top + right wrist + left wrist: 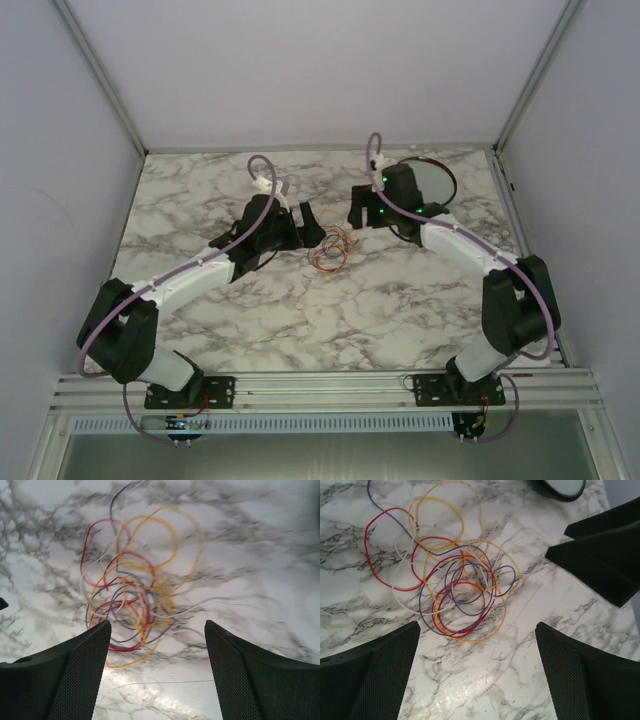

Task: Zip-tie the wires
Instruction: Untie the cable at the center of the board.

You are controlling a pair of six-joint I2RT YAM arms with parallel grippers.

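Left claw (477, 630) released | right claw (157, 626) released | wires (460, 595) loose between them | table (300, 320) edges well away

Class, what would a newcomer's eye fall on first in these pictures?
A tangle of red, orange, purple and white wires lies mid-way across the marble table. The left pincer and right pincer flank it, both open and empty. A dark-rimmed round dish sits at the far right.

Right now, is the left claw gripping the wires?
No: the wires lie loose on the marble table, and the left claw stands wide open, not closed on them.
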